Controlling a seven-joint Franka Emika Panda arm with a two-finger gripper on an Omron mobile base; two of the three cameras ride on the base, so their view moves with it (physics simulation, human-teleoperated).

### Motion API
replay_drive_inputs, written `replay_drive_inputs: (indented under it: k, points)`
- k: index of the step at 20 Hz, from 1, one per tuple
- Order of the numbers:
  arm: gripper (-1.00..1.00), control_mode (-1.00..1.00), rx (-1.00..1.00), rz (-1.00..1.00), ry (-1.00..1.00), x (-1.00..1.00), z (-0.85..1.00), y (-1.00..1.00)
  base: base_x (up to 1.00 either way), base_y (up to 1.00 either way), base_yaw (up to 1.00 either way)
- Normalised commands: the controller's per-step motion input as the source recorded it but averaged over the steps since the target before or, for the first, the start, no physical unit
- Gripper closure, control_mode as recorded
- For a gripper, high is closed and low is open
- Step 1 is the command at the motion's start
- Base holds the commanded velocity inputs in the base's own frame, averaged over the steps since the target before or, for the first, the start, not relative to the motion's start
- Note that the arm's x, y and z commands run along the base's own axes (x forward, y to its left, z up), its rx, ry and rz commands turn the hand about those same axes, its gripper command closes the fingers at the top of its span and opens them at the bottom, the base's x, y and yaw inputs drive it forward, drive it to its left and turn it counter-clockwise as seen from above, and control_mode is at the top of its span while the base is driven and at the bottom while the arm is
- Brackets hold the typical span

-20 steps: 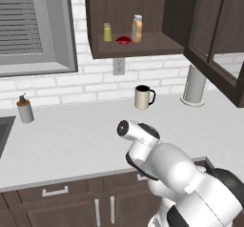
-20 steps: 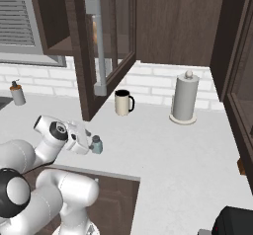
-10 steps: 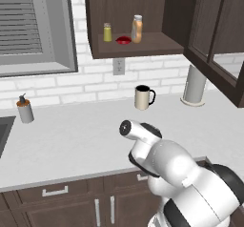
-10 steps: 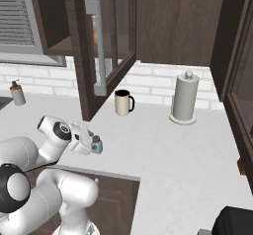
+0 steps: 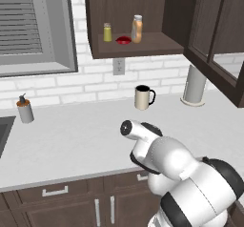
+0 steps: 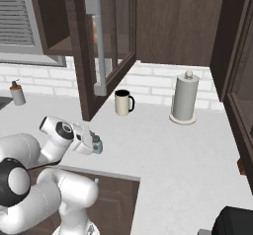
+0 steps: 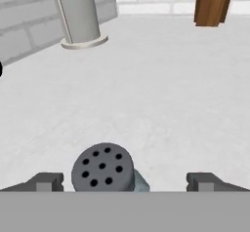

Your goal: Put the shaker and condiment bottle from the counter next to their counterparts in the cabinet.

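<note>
With the bottle [image 5: 137, 28] already in the cabinet [image 5: 143, 45], the wide-open, empty gripper [image 7: 124, 182] straddles the shaker [image 7: 103, 167] on the counter [image 7: 161, 109] near the mug [image 6: 122, 102], so closing comes next

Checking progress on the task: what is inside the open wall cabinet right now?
On the cabinet shelf stand a yellow-green shaker, a low red item and the orange condiment bottle. Its higher part is out of frame.

The surface [image 7: 161, 89] looks matt pale stone (faintly speckled); the cabinet [image 5: 138, 11] is dark wood; the shaker [image 7: 103, 168] cap matt grey.
</note>
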Motion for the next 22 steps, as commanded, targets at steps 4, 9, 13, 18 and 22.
replay_drive_inputs:
  k: [4,9,13,18,22]
  points:
    - [-1.00,-1.00,0.00,0.00,0.00,0.03,-0.03,0.00,0.00,0.00,0.00]
    - [-1.00,-1.00,0.00,0.00,0.00,0.04,-0.05,0.00,0.00,0.00,0.00]
    - [1.00,-1.00,0.00,0.00,0.00,0.02,-0.08,-0.01,0.00,0.00,0.00]
    - [1.00,-1.00,0.00,0.00,-0.02,0.00,-0.04,-0.04,0.00,0.00,0.00]
    - [1.00,-1.00,0.00,0.00,0.00,0.05,0.03,-0.05,0.00,0.00,0.00]
